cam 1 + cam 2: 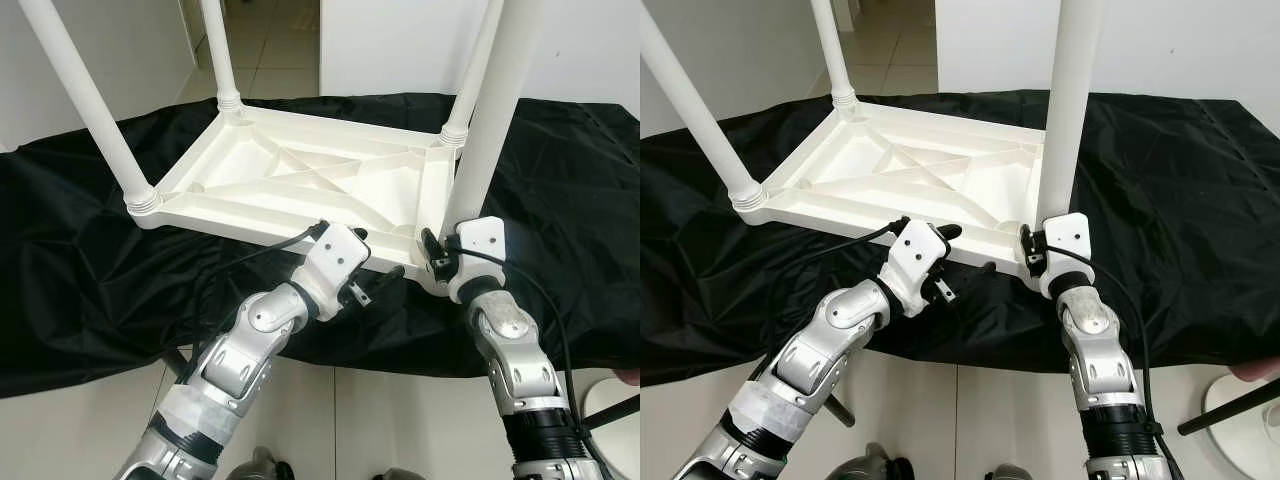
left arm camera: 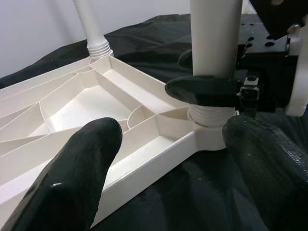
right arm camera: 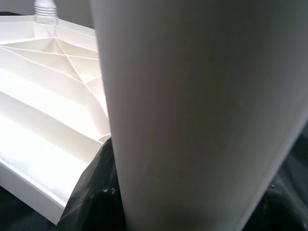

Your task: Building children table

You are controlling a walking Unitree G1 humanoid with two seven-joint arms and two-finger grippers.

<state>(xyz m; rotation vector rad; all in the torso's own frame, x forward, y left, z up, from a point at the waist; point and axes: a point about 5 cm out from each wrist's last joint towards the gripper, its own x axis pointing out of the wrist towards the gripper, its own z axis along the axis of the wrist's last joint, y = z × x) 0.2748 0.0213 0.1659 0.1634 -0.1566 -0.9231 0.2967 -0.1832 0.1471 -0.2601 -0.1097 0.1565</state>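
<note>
White plastic children table upside down, frame centre, on black cloth; ribbed underside up (X bracing). Four round white legs point up: rear left, front left, rear right, front right.

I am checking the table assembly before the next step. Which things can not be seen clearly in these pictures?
- Tops of the four white legs: cut off by the upper edge in both eye views.
- How deep the near right leg sits in its socket: in the left wrist view, the threads show, but the leg's end inside does not.
- Right wrist view: the leg blocks the gripper's fingers.
- Tabletop face: lying down on the black cloth.
</note>
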